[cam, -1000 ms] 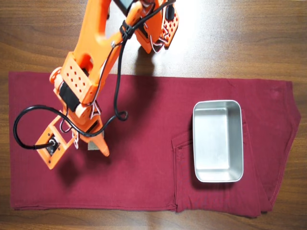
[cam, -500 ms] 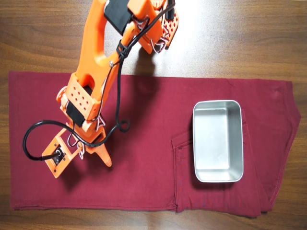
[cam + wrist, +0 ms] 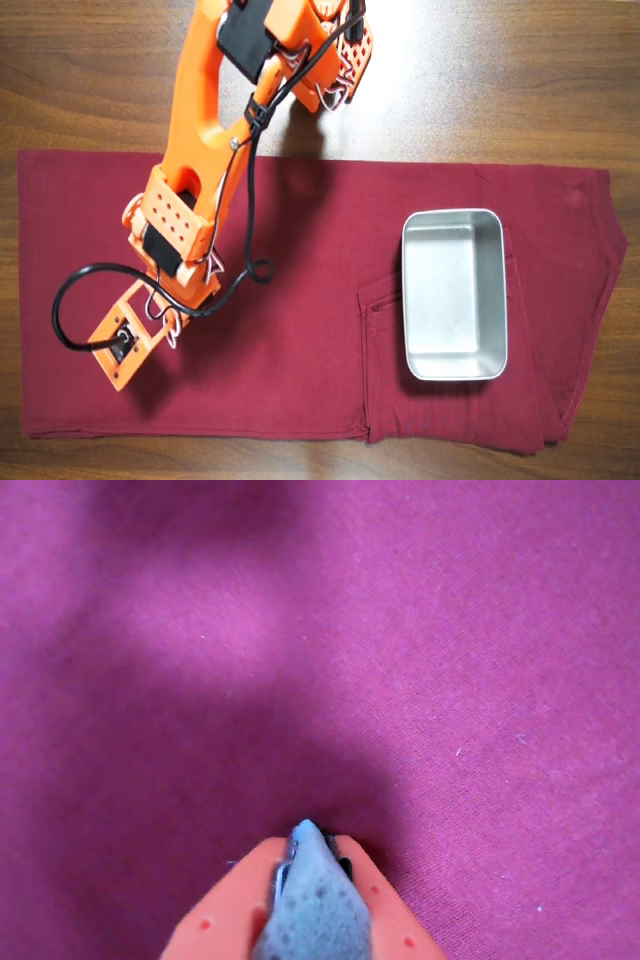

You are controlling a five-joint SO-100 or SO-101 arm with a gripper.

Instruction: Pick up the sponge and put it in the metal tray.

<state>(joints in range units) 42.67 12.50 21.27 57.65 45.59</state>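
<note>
In the wrist view my gripper (image 3: 312, 842) enters from the bottom edge, its orange jaws shut on the sponge (image 3: 316, 912), a grey-blue speckled foam piece squeezed to a wedge between them. Below it lies only dark red cloth (image 3: 420, 680). In the overhead view the orange arm (image 3: 195, 150) reaches from the top down over the left part of the cloth, and the sponge and fingertips are hidden beneath the wrist. The metal tray (image 3: 455, 372), shiny, rectangular and empty, sits on the cloth at the right, far from the gripper.
A dark red cloth (image 3: 300, 380) covers most of the wooden table (image 3: 500, 80). A black cable (image 3: 70, 290) loops left of the wrist camera mount (image 3: 120, 347). The arm's base (image 3: 340, 50) stands at the top edge.
The wrist has swung slightly down and to the right in the overhead view. The grey sponge seen beside the finger a second ago is now hidden under the arm.
</note>
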